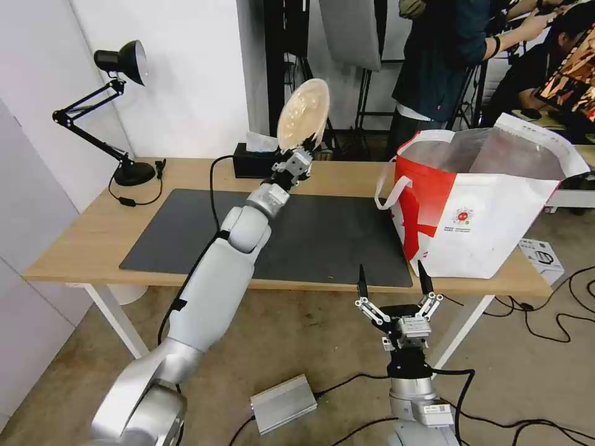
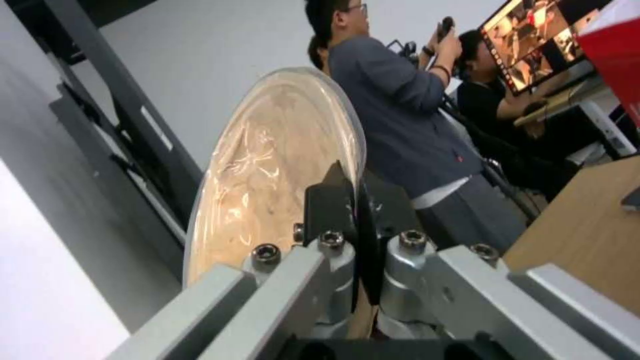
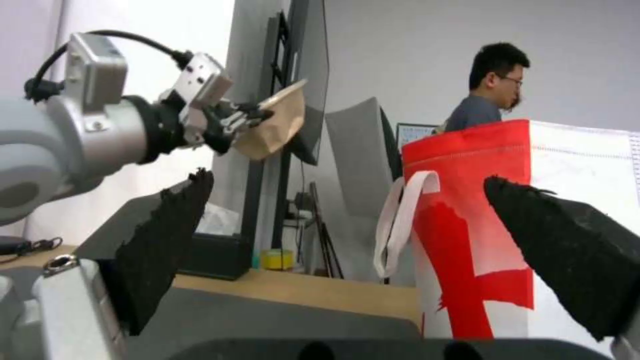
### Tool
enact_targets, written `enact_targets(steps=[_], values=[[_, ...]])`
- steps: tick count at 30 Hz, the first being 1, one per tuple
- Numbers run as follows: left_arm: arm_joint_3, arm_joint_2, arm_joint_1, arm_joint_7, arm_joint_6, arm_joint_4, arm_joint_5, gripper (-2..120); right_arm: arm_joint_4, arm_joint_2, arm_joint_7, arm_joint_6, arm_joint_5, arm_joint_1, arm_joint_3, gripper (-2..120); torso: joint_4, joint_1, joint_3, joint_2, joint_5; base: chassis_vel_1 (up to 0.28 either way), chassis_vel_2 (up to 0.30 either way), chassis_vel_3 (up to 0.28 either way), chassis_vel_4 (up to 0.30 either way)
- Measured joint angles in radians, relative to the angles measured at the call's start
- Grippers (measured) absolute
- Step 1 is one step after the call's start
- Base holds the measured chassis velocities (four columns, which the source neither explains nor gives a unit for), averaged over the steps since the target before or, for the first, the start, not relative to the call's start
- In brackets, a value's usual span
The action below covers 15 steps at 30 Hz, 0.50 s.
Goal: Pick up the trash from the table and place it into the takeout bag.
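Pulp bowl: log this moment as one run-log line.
left gripper: shut on pulp bowl, raised above table | right gripper: open, idle at near edge | takeout bag: upright, open

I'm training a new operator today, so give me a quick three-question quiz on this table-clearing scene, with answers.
1. True or false: the left gripper holds the shallow beige pulp bowl up off the table.
2. The right gripper is: A) shut on a cup, B) open with nothing in it, C) inside the takeout bag.
3. Fill in: the bag stands on the table's ____ end, by the robot's sides.

Key: 1 true; 2 B; 3 right.
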Motion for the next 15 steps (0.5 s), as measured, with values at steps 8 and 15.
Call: enact_targets(steps=[8,15], values=[[0.060,-0.021,-0.048,-0.007,0.001,0.023,-0.015,0,-0.003,0.011,-0.002,0.000,-0.008,0.003,-0.006,100,0.0000,0.000,0.000,0.000,0.0000,0.000,0.000,0.000,0.000],[0.124,-0.023,-0.091,-0.019,0.001,0.037,-0.042,0,-0.006,0.023,-0.002,0.000,-0.018,0.005,-0.012,100,0.0000,0.000,0.000,0.000,0.0001,0.000,0.000,0.000,0.000]])
